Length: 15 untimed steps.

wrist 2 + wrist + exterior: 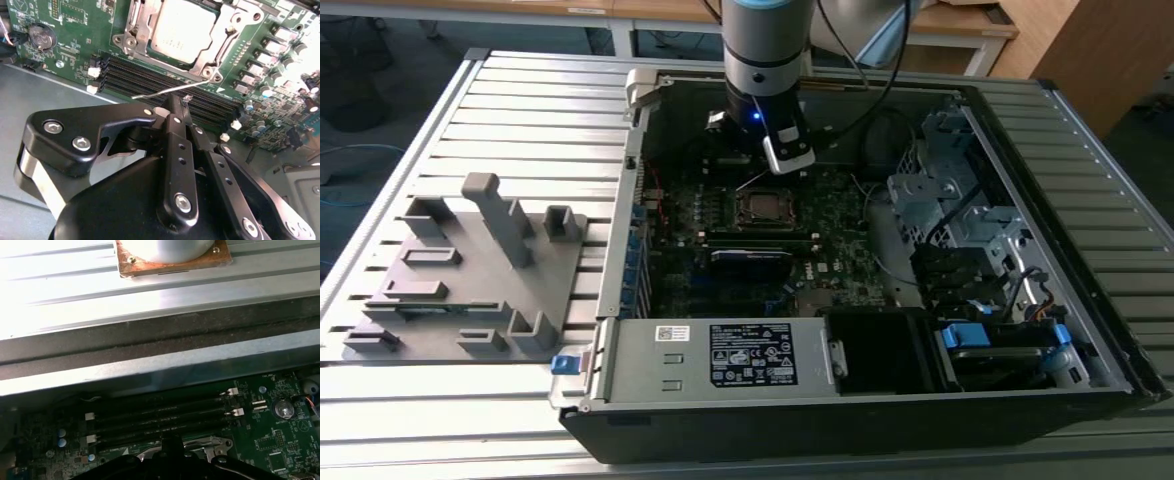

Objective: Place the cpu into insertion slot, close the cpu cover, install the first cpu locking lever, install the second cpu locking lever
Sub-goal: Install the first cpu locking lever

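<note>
In the exterior view my gripper (pixel 786 163) hangs inside the open computer case, just beyond the insertion slot (pixel 763 207). The silvery cpu (pixel 182 30) lies in that slot. The cpu cover (pixel 227 32) is down around the cpu as a metal frame. A thin wire locking lever (pixel 160 91) stands loose, slanting up from the corner of the socket over the memory slots. My gripper (pixel 175 102) is shut, with its fingertips right beside this lever's shaft. I cannot tell whether they touch it.
Long black memory slots (pixel 150 80) lie between the gripper and the socket, and a coin battery (pixel 40 36) sits on the board. In the exterior view, drive cages (pixel 961 230) are on the right, the power supply (pixel 720 355) in front, and a grey fixture (pixel 467 270) on the left.
</note>
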Each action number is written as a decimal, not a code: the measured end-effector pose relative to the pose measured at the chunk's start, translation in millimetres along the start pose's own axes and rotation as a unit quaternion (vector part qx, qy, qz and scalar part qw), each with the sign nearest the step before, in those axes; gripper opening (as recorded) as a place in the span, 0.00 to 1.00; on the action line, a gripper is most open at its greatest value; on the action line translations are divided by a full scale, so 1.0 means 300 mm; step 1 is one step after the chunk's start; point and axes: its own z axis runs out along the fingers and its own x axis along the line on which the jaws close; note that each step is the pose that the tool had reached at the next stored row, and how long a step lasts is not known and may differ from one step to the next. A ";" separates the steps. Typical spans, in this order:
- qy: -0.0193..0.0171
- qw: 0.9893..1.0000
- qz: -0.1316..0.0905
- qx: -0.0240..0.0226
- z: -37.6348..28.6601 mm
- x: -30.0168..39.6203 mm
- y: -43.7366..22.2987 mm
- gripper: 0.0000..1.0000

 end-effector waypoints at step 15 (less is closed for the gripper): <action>-0.002 1.000 0.002 -0.001 0.017 -0.011 0.002 0.11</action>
